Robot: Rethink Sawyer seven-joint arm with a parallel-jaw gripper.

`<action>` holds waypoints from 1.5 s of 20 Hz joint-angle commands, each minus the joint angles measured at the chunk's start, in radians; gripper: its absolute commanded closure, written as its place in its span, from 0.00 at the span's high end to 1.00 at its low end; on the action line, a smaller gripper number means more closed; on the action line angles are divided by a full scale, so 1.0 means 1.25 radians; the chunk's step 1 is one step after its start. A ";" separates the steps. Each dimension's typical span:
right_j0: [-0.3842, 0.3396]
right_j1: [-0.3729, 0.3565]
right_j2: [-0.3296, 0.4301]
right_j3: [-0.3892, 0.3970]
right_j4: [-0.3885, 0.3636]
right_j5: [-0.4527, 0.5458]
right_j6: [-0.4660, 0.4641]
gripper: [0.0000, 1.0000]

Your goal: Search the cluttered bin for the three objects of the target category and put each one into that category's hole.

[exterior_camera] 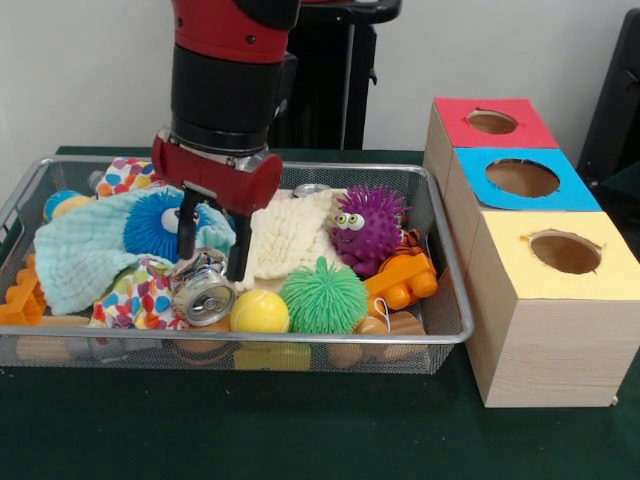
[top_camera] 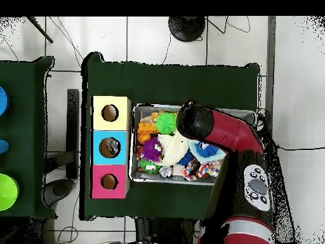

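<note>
Crushed can [exterior_camera: 203, 288] lies in the wire bin [exterior_camera: 452, 262], near the front, beside the yellow ball [exterior_camera: 259, 312]. Claw [exterior_camera: 212, 268] spread apart, straddling it. Advise closing squarely across the can, clear of cloth.

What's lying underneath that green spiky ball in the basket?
The green spiky ball rests on wooden pieces beside a yellow ball and an orange toy. Whatever lies directly beneath it is covered.
</note>
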 commanded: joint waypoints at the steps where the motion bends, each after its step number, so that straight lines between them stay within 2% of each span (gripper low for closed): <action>1: -0.014 -0.028 0.040 0.142 -0.032 -0.078 0.091 1.00; 11: -0.043 -0.009 0.059 0.194 -0.043 -0.172 0.084 1.00; 21: -0.025 -0.012 0.026 0.217 -0.042 -0.117 0.066 1.00; 30: -0.027 -0.028 0.029 0.240 -0.046 -0.080 0.044 1.00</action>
